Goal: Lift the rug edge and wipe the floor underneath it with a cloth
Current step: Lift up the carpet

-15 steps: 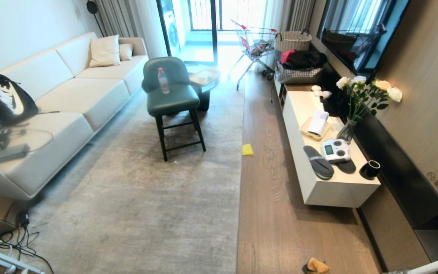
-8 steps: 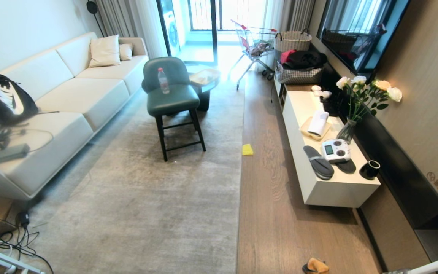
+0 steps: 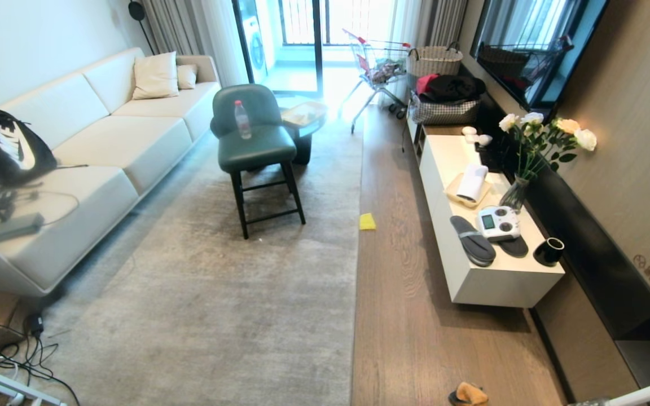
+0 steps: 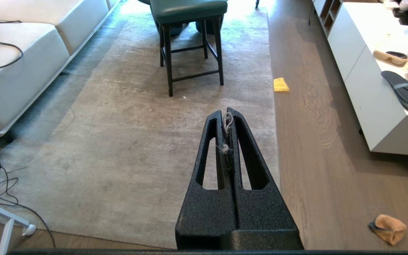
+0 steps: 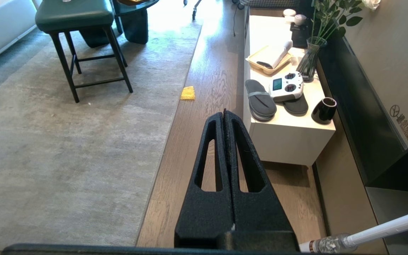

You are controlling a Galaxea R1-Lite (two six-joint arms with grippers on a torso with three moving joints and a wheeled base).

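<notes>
Hanging above the room, the left tool [image 4: 228,112] has its two fingers pressed together with only a tuft of grey fluff caught between them; the right tool [image 5: 225,113] is likewise closed tight and empty. Below lie one large rug and a strip of wooden floor [image 3: 409,316]. The rug edge [image 3: 356,282] runs straight and flat along that strip. One orange cloth [image 3: 468,394] lies crumpled on the floor, apart from the rug, and one yellow square [image 3: 367,221] sits right at the rug edge. One green stool [image 3: 257,148] stands on the rug; one white cabinet [image 3: 471,265] borders the floor's far side, leaving an open lane between.
</notes>
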